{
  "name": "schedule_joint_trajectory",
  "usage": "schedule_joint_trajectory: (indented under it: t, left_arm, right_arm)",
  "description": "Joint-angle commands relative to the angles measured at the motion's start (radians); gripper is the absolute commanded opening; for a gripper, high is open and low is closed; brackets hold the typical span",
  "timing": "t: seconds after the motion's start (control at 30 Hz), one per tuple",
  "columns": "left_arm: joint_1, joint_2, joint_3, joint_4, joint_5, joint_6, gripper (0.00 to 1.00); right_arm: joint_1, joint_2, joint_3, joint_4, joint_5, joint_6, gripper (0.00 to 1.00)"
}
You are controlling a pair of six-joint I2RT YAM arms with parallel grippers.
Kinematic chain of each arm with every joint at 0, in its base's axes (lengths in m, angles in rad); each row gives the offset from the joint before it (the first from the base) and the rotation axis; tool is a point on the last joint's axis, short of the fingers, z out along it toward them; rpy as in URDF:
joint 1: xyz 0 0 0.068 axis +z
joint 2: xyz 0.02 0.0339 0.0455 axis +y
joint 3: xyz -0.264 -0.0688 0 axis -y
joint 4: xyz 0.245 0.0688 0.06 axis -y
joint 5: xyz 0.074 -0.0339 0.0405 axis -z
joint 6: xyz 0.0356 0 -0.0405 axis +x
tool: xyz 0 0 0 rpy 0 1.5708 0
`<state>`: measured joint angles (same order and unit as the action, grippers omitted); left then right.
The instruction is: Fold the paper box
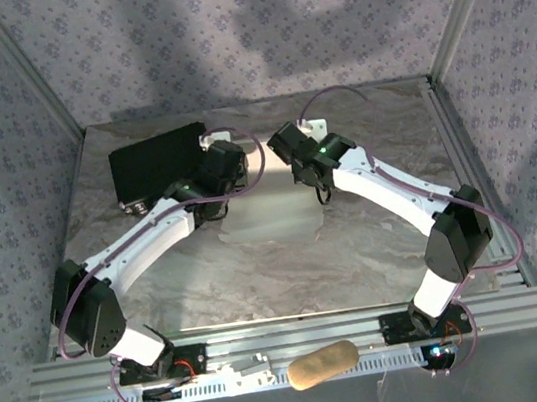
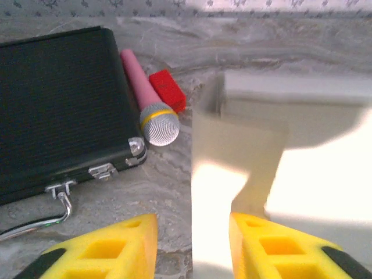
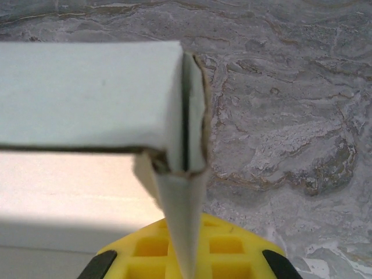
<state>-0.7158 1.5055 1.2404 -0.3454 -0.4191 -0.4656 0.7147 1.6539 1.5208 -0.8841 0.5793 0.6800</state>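
The white paper box [image 1: 270, 223] lies partly folded on the marble table between the two arms. In the left wrist view a raised wall of the box [image 2: 290, 104] stands at the back, and a flat flap [image 2: 216, 192] runs down between my left gripper's [image 2: 193, 247] yellow fingers [image 2: 116, 247], which stand partly open and apart from it. My left gripper [image 1: 217, 180] hovers over the box's left end. My right gripper [image 3: 189, 258] is shut on a thin upright flap [image 3: 185, 226] at the corner of a folded wall [image 3: 93, 93]. That gripper [image 1: 313, 176] sits at the box's right end.
A black hard case [image 2: 52, 110] with a metal handle lies at the left, also at the back left [image 1: 157, 165]. A pink microphone [image 2: 145, 99] and a red block [image 2: 167, 90] lie beside it. A tan oblong object [image 1: 323, 363] rests on the front rail.
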Motion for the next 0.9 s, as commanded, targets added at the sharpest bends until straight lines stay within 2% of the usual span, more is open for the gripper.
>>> schedule_joint_trajectory:
  t: [0.0,0.23,0.3,0.5,0.57,0.67,0.73,0.87]
  left_arm:
    - [0.007,-0.039,0.004,0.042,0.074,0.062,0.39]
    - [0.043,-0.055,-0.023,0.037,0.097,0.07,0.42]
    - [0.072,-0.083,-0.061,0.082,0.18,0.079,0.42]
    - [0.153,-0.21,-0.159,0.216,0.646,0.179,0.5]
    - [0.168,-0.253,-0.178,0.22,0.726,0.191,0.51]
    - [0.225,-0.304,-0.212,0.22,0.779,0.172,0.5]
    - [0.27,-0.31,-0.227,0.21,0.78,0.152,0.44]
    - [0.319,-0.227,-0.191,0.143,0.81,0.178,0.35]
  right_arm:
    - [-0.001,-0.012,0.01,-0.033,-0.002,-0.009,0.0]
    - [0.0,-0.014,0.018,-0.032,-0.015,-0.015,0.0]
    - [-0.004,-0.019,0.014,-0.026,-0.029,-0.021,0.0]
    - [-0.036,-0.044,-0.017,0.006,-0.091,-0.043,0.0]
    - [-0.05,-0.048,-0.023,0.014,-0.104,-0.044,0.0]
    - [-0.067,-0.055,-0.033,0.027,-0.125,-0.081,0.0]
    - [-0.075,-0.059,-0.039,0.034,-0.135,-0.088,0.0]
    - [-0.082,-0.066,-0.044,0.042,-0.146,-0.095,0.0]
